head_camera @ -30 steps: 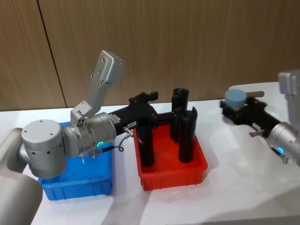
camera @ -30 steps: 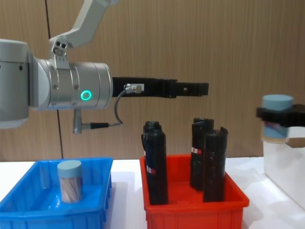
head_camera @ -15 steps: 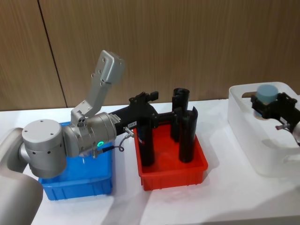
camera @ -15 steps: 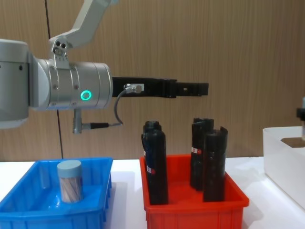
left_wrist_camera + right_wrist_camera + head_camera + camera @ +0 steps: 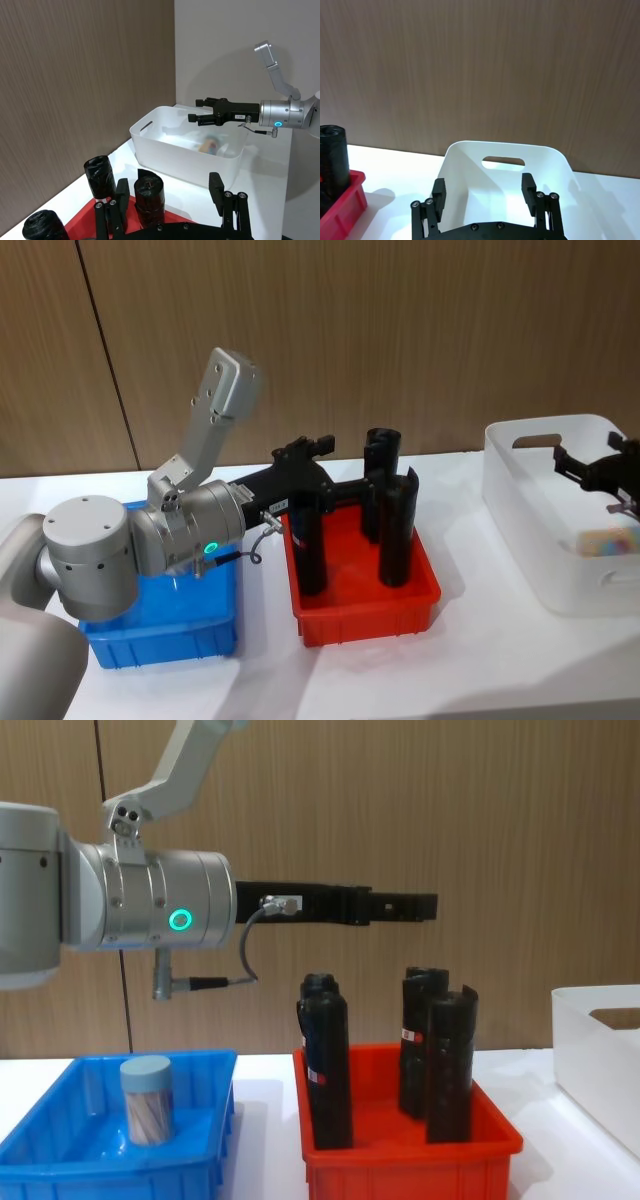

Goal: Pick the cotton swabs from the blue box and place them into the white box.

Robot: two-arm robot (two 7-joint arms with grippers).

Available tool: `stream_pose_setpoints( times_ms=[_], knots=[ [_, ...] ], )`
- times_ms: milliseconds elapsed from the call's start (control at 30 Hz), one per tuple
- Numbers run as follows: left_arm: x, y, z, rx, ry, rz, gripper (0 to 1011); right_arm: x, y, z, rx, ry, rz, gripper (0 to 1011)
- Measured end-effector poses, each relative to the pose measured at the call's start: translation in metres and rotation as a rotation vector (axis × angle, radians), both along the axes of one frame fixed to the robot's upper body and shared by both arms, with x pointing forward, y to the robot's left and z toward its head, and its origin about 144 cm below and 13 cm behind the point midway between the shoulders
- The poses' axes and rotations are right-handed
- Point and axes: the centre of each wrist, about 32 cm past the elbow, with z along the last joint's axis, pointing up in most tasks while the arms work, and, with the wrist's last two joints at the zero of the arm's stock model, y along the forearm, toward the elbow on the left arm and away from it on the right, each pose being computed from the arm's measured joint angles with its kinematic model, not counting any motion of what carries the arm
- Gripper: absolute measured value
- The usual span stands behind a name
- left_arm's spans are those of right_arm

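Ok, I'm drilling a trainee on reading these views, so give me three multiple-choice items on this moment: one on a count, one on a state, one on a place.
1. How many cotton swab jars stand in the blue box?
A. none
B. one
C. three

2. The right gripper is over the white box. What state is it in?
A. open and empty
B. shut on a jar
C. shut on a black cylinder

3. Where is the left gripper?
A. down inside the blue box
B. over the white box
C. in the air above the red bin

Answers:
1. B: the chest view shows a single grey-blue-lidded jar upright in the blue box.
2. A: the right wrist view shows its fingers apart with nothing between them.
3. C: the chest view shows it stretched out above the black cylinders in the red bin.
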Motion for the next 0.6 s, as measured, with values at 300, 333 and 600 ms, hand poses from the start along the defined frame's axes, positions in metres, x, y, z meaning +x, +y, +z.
stream_pose_setpoints(
  times_ms=[300,333,600],
  knots=[
    [0.0000,0.0000,0.0000,0.000,0.000,0.000,1004,0.0020,-0.0058,-0.0017,0.009,0.000,-0.019,1002],
    [0.0000,0.0000,0.0000,0.000,0.000,0.000,1004,0.0023,-0.0066,-0.0020,0.010,0.000,-0.021,1002],
    [0.0000,0.0000,0.0000,0.000,0.000,0.000,1004,0.0025,-0.0086,-0.0031,0.017,-0.005,-0.025,1002]
  ],
)
